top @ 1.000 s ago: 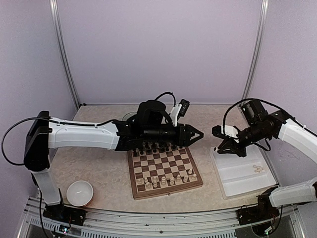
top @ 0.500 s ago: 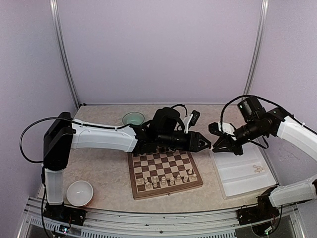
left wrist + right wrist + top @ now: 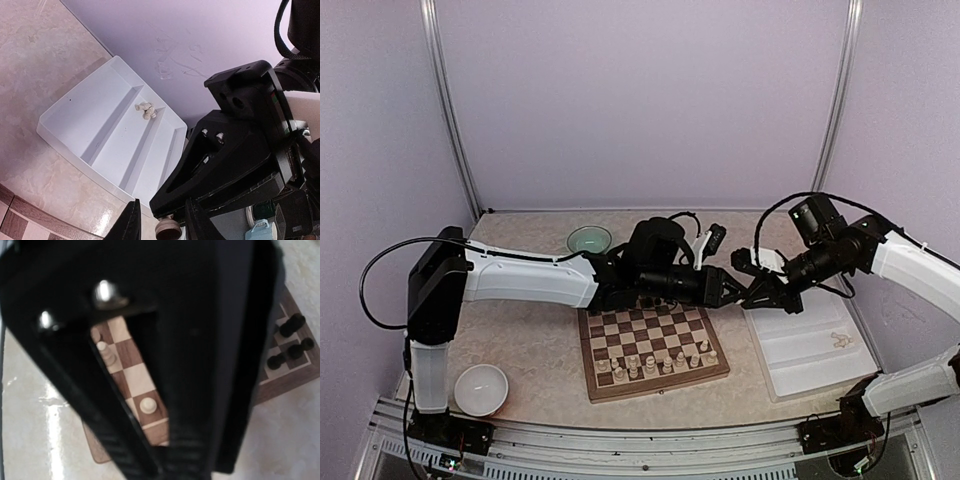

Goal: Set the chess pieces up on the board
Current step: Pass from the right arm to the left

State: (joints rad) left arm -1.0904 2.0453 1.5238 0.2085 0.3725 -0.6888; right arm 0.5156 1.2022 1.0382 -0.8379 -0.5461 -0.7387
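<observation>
L gripper (image 3: 732,291) has swung right, meeting R gripper (image 3: 750,298) by the board's (image 3: 655,386) far-right corner. L jaws stand apart, flanking the cream piece (image 3: 167,229); R's look pinched shut on it. I'd close L squarely before R lets go.

Legible markings: we read no text, label, brand, number or sign in any of the three views. We find none on the board (image 3: 650,335), on the white tray (image 3: 800,352), or on the bench (image 3: 520,340).
</observation>
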